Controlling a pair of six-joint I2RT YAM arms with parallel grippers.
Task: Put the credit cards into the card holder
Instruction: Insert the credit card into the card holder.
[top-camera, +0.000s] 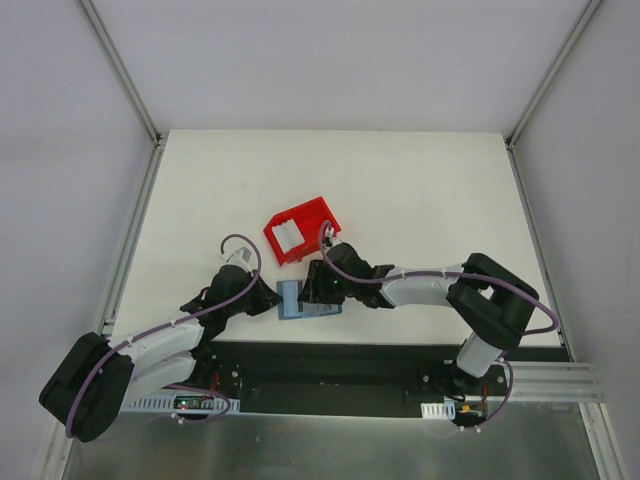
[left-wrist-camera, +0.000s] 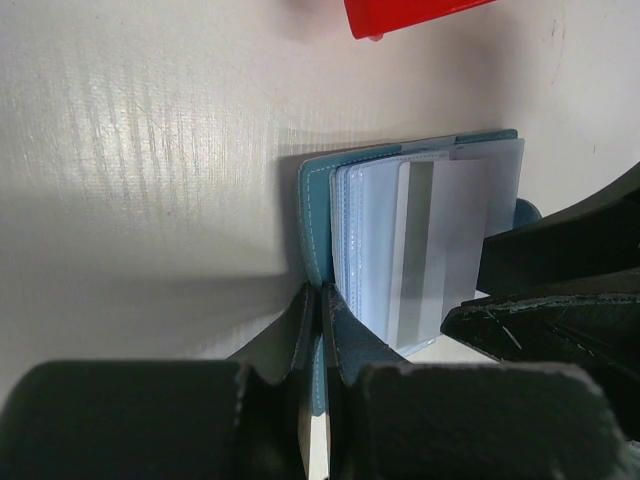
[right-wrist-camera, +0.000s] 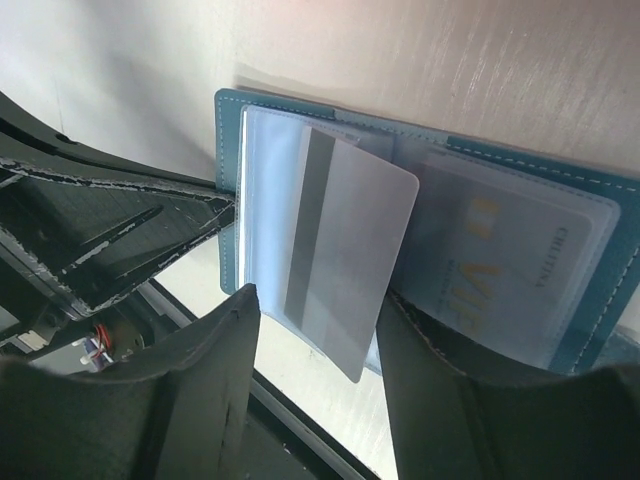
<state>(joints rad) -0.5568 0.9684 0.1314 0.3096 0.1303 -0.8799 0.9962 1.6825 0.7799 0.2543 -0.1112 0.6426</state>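
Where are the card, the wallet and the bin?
card (right-wrist-camera: 345, 250): right wrist view, middle of its face.
wallet (right-wrist-camera: 228, 180): right wrist view, teal left edge.
bin (top-camera: 318, 214): top view, bare red part.

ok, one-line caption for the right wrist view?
Right tool open astride a white grey-striped card slanting across the clear sleeves of the teal folding card holder; left tool clamps its cover.

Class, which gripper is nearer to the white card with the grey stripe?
Right. The right gripper straddles the striped card, its jaws open on either side of it. The left gripper is shut on the cover edge of the card holder, off to the card's side.
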